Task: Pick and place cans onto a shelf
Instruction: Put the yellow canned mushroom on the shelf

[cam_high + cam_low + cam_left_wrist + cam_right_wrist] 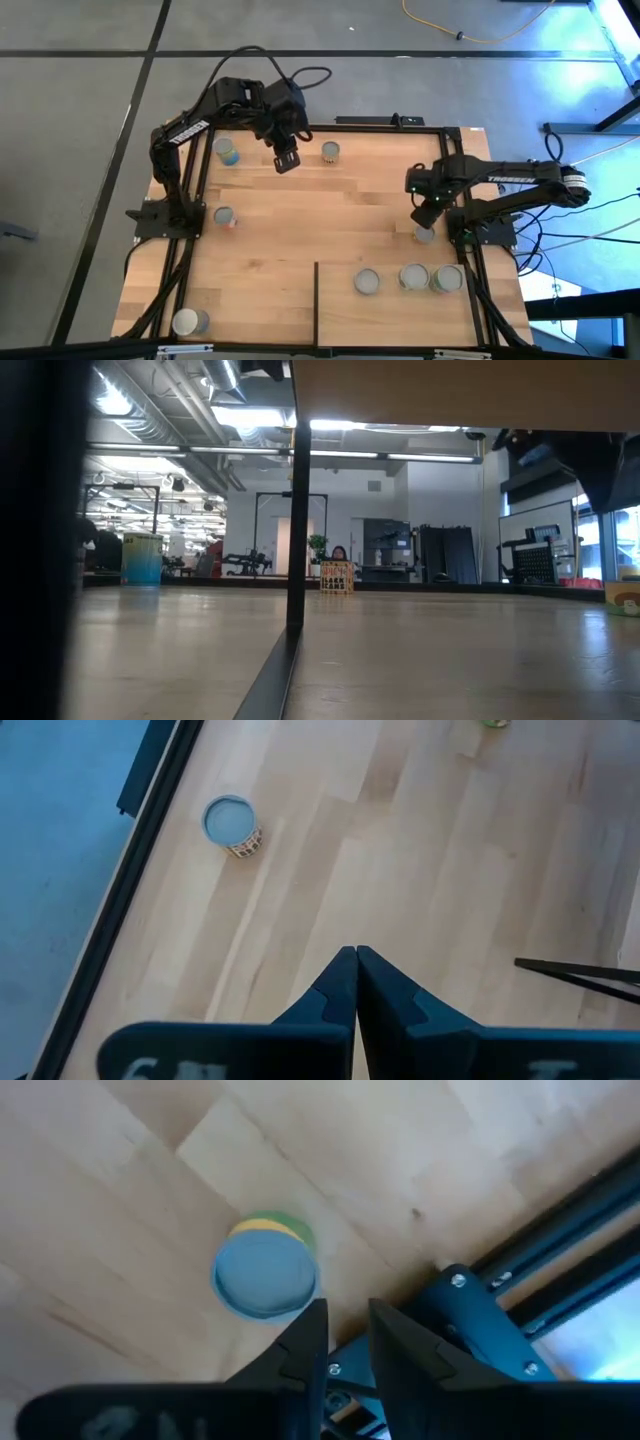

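Left pincer (pixel 286 160), tips together, empty, raised over the far tabletop (pixel 300 220). Right pincer (pixel 427 212), tips slightly apart, above a green-yellow can (pixel 266 1268) at the right edge, not gripping. Shelf (pixel 400 305) at near right, carrying three cans (pixel 414 277). Four further cans (pixel 224 216) scattered on the tabletop: three far, one near-left.

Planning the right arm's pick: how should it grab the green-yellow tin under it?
Judging by its pose, come straight down and pinch the curved sidewall of the upright green-yellow round-topped tin; the right end effector, slightly open, hovers beside it near the table's black frame.
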Controlling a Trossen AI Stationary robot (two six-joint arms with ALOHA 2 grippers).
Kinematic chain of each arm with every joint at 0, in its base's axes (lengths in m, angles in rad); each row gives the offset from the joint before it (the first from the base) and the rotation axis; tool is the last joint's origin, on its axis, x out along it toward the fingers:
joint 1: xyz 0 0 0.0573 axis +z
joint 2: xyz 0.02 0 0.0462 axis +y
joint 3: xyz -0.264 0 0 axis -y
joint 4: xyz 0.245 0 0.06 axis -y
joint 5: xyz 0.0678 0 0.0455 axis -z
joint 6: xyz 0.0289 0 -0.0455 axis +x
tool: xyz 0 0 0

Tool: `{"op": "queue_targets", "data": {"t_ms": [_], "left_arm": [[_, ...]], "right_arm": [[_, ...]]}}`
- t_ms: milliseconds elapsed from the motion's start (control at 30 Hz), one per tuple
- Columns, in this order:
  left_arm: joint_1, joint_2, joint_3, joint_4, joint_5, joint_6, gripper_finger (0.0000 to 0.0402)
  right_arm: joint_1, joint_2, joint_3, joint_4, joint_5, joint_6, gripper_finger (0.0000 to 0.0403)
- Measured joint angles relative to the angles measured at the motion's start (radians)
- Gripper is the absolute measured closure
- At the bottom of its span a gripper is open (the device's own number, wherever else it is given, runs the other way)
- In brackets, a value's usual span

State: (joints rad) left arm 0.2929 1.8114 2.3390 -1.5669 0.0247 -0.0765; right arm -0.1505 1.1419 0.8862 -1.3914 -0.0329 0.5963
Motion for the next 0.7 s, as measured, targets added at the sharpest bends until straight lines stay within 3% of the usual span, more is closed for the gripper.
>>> {"op": "queue_targets", "data": {"t_ms": [233, 700], "left_arm": [[0.015, 0.000, 0.000, 0.000, 0.001, -0.026, 0.0402], [0.036, 0.000, 0.000, 0.018, 0.028, -0.029, 0.0402]], "right_arm": [[0.000, 0.000, -0.104, 0.136, -0.116, -0.053, 0.0326], [0.000, 0.057, -0.141, 0.188, -0.110, -0.114, 0.0326]]}}
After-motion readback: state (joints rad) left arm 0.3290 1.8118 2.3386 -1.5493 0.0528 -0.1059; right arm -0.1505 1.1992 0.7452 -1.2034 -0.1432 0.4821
